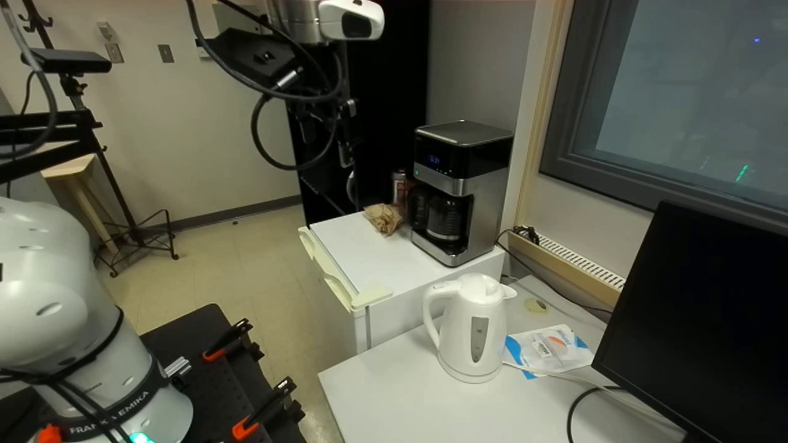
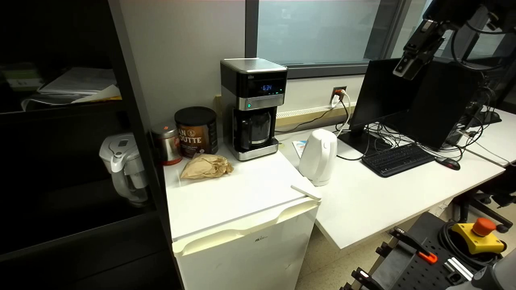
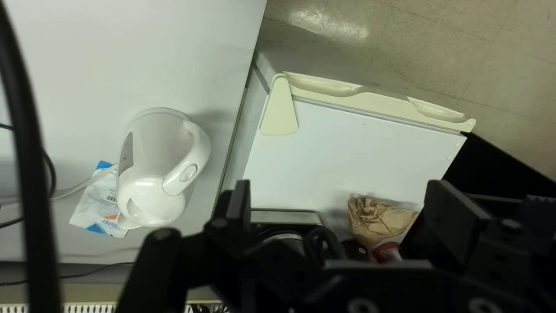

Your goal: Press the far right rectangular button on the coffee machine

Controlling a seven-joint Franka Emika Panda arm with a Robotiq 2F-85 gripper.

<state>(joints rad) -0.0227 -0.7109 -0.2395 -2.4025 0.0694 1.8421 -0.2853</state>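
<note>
The black and silver coffee machine (image 1: 455,191) stands at the back of a white mini fridge; it also shows in an exterior view (image 2: 254,90). Its display is lit blue. The silver button band (image 2: 264,102) below it has a green light at the left; separate buttons are too small to tell. My gripper (image 3: 339,195) is open and empty in the wrist view, its fingers wide apart. In both exterior views the gripper (image 1: 346,138) (image 2: 405,68) hangs in the air, apart from the machine. The machine's base and carafe (image 3: 282,239) show between the fingers; its upper part is hidden.
A white kettle (image 1: 474,332) stands on the desk beside the fridge (image 2: 242,201). A crumpled paper bag (image 2: 207,166), a coffee can (image 2: 196,131) and a metal canister (image 2: 167,143) are left of the machine. A monitor (image 1: 708,320) and black shelf (image 2: 133,121) flank the area.
</note>
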